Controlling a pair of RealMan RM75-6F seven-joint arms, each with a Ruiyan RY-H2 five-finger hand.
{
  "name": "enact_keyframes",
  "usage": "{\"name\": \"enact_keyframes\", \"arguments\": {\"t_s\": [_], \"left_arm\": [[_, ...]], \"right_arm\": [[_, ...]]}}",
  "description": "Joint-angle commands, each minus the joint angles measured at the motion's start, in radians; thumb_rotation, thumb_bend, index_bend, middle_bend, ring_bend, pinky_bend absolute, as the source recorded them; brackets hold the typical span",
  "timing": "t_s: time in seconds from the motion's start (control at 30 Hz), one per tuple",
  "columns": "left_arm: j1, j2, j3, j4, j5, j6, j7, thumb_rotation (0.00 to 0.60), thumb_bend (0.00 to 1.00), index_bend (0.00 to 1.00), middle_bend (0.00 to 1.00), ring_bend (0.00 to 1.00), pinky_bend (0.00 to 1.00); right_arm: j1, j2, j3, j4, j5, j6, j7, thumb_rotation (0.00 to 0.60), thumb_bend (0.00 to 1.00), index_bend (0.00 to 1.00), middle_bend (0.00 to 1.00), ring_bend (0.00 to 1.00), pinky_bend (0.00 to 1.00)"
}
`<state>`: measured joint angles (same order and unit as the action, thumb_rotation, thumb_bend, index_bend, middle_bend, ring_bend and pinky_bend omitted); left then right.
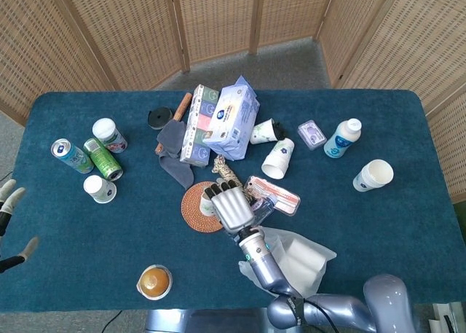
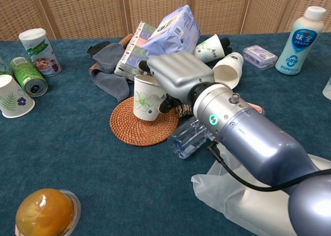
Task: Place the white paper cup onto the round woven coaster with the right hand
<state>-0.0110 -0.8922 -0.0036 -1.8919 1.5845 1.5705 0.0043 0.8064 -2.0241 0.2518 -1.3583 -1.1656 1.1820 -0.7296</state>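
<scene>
the blue worktop point(image 2: 62, 158) is crowded, and my business is in the middle of it. my right robot hand point(image 2: 178, 80) reaches in from the near right and is wrapped around the white paper cup point(image 2: 146, 97), fingers curled on its far side and thumb against its right wall. the cup, with its green leaf print, sits over the right half of the round woven coaster point(image 2: 139, 127). in the chest view it leans a little to the right, and i cannot tell whether its base rests on the weave or hangs just above it.

so i judge the carry done and the placing nearly done. what is left: settle the cup upright and flat, then let go and draw back without tipping it.

my left robot hand point(image 1: 13, 224) waits at the left edge, fingers apart, holding nothing.
</scene>
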Motion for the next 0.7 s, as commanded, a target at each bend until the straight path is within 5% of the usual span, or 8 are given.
{"name": "enact_keyframes", "arguments": {"t_s": [0.03, 0.7], "left_arm": [[0.001, 0.001, 0.000, -0.001, 0.002, 0.002, -0.001, 0.600, 0.35, 0.00, 0.00, 0.00, 0.00], [0.001, 0.003, -0.004, 0.003, -0.004, 0.002, -0.007, 0.600, 0.35, 0.00, 0.00, 0.00, 0.00]], "right_arm": [[-0.004, -0.007, -0.009, 0.002, -0.008, 0.008, -0.005, 0.600, 0.53, 0.24, 0.35, 0.23, 0.32], [-0.023, -0.084, -0.042, 0.087, -0.094, 0.062, -0.045, 0.600, 0.52, 0.23, 0.32, 0.22, 0.32]]}}
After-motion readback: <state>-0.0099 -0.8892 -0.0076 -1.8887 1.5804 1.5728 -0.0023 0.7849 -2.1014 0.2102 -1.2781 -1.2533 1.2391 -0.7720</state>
